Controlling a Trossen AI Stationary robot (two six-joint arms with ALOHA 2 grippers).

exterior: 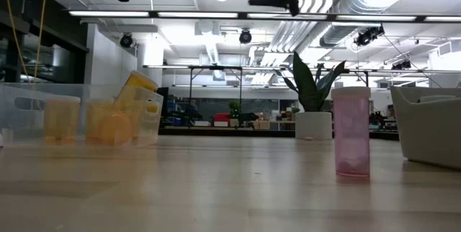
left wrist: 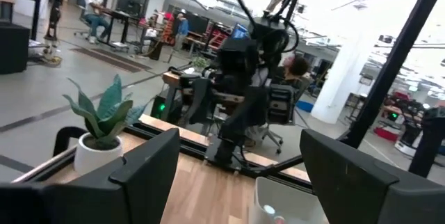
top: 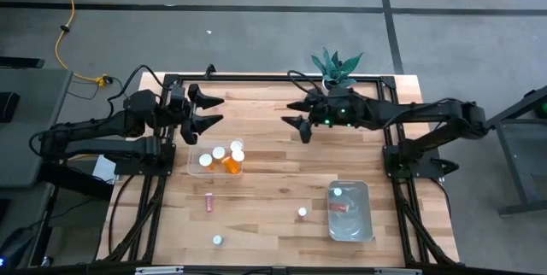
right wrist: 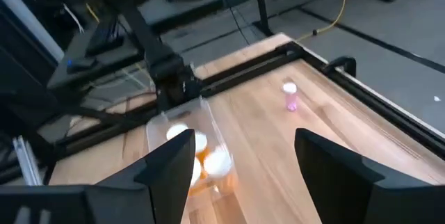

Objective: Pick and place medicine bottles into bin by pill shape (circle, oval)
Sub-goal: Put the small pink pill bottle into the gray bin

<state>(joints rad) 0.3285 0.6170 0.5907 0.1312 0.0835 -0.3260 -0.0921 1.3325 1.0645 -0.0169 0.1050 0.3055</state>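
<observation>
Both grippers hang open above the table's far half and hold nothing. My left gripper [top: 211, 110] [left wrist: 243, 182] is above the far side of the clear left bin [top: 197, 169], which holds several orange medicine bottles [top: 232, 163] [right wrist: 208, 158]. My right gripper [top: 297, 118] [right wrist: 243, 161] is near the table's middle, facing the left one. The clear right bin [top: 363, 224] holds a reddish bottle [top: 341, 207] and a white-capped one. Loose bottles rest on the table: a pink one [top: 208, 201] [right wrist: 290, 96], a white-capped one [top: 302, 213] and another [top: 218, 240] near the front edge.
A potted plant [top: 336, 68] [left wrist: 101, 123] stands at the table's far edge behind my right gripper. In the low view a pink bottle [exterior: 351, 132] stands upright between the two bins. Black frame rails [top: 171, 224] run along the table's sides.
</observation>
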